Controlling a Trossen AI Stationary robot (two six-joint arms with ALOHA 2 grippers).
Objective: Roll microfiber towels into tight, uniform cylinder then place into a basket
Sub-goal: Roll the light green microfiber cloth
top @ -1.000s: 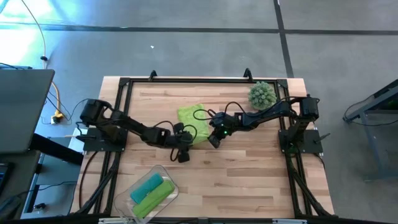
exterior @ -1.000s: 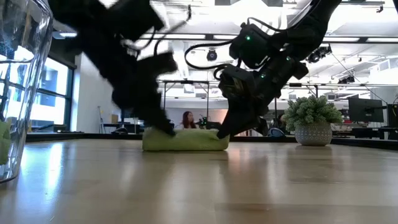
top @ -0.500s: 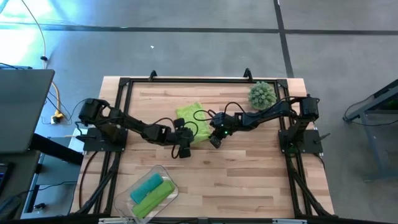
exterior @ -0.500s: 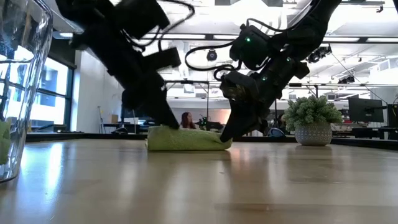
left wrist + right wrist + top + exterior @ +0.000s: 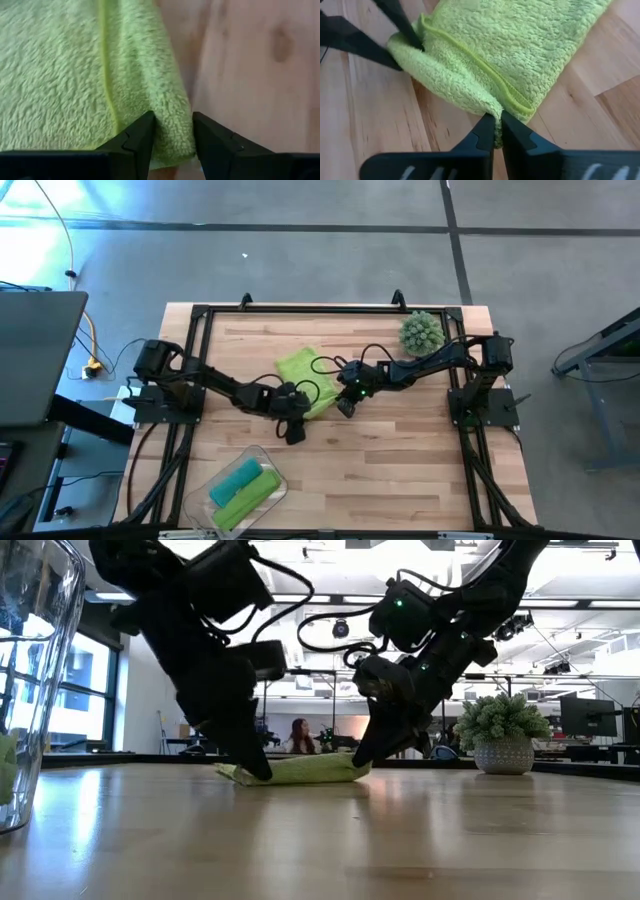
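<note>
A lime green microfiber towel (image 5: pixel 300 368) lies on the wooden table, flat at its far part, its near edge turned over into a thick fold (image 5: pixel 300 770). My left gripper (image 5: pixel 290 418) is partly open around that fold's left end and my right gripper (image 5: pixel 345 402) is shut on its right end. The basket (image 5: pixel 262 455), a clear tub near the table's front left, holds a rolled teal towel (image 5: pixel 234 477) and a rolled green towel (image 5: pixel 245 500). My left gripper has the folded-over near edge (image 5: pixel 172 125) at its left end between its two parted fingers (image 5: pixel 140 142). It comes slanting down from the near left, across the fold. The fold rests on the table. My right gripper pinches the same fold at its right end (image 5: pixel 496 116) between fingertips (image 5: pixel 485 131) that nearly meet. It slants down from the right. That end lies on the table, and the cloth between the two grippers sags a little.
A spiky grey-green ball in a pot (image 5: pixel 421 332) stands at the far right of the table, behind my right arm. The basket's clear wall (image 5: pixel 30 690) stands at the low view's left. Bare wood lies along the near side, right of the basket.
My left gripper has rolled its wrist and tipped its fingertips down to the table with the fold's left end. The towel's roll, thick a second ago, now lies flatter and reaches farther left. My right gripper has kept its place.
</note>
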